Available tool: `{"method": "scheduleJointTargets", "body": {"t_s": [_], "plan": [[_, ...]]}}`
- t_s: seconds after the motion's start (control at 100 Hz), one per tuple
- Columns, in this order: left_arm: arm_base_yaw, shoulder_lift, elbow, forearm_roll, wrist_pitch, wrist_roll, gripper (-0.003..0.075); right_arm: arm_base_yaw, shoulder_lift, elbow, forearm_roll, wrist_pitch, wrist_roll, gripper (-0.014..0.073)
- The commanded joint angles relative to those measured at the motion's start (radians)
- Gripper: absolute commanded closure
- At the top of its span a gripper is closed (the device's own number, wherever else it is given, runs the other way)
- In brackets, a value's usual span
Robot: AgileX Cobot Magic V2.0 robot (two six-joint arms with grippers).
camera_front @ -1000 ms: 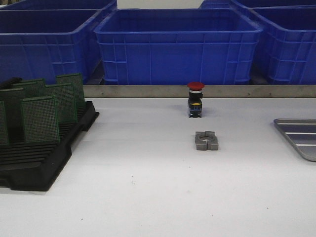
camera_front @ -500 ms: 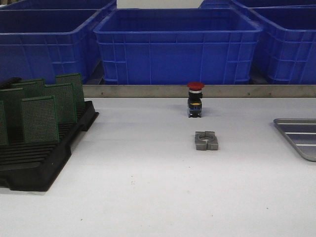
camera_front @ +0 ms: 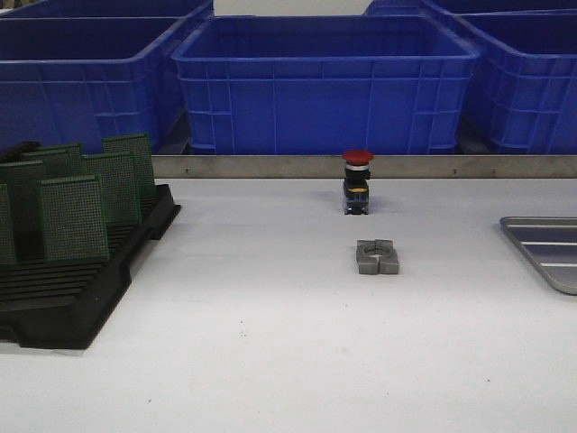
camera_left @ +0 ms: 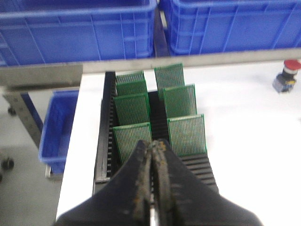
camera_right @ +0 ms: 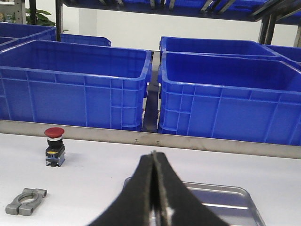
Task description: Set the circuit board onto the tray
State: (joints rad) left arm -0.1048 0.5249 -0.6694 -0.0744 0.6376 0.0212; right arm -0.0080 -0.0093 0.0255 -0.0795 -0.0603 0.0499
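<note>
White surface (camera_front: 270, 343) — green perforated circuit boards (camera_left: 133, 141) upright in black slotted plastic rack (camera_front: 81, 302), shallow silver-grey metal tray (camera_front: 550, 248) far right; left pincer (camera_left: 153, 147) and right pincer (camera_right: 154, 157) both closed, empty.

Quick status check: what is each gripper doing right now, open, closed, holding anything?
Left gripper: closed, holding nothing, above the rack of circuit boards.
Right gripper: closed, holding nothing, over the tray.

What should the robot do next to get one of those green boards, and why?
Probably open the left gripper and lower it over the nearest circuit board. Its fingers are shut and empty above the black rack, where the boards stand upright, and the tray holds no board yet.
</note>
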Motion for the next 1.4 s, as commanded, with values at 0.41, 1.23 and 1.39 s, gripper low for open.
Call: {"method": "scheduleJointTargets", "body": {"t_s": [0.41,1.23,1.39], "plan": [[0.000,0.394,-0.360,-0.020,0.059,-0.001,0.0738,0.002,-0.022,-0.013,-0.008,-0.084,0.001,0.0662],[0.000,0.400,-0.364,-0.019,0.132,0.030,0.0184,0.002,-0.022,-0.013,-0.008,-0.084,0.001,0.0662],[0.000,0.411,-0.373,-0.021,0.131,0.081,0.0183,0.002,-0.022,-0.013,-0.008,-0.084,0.001,0.0662]]}}
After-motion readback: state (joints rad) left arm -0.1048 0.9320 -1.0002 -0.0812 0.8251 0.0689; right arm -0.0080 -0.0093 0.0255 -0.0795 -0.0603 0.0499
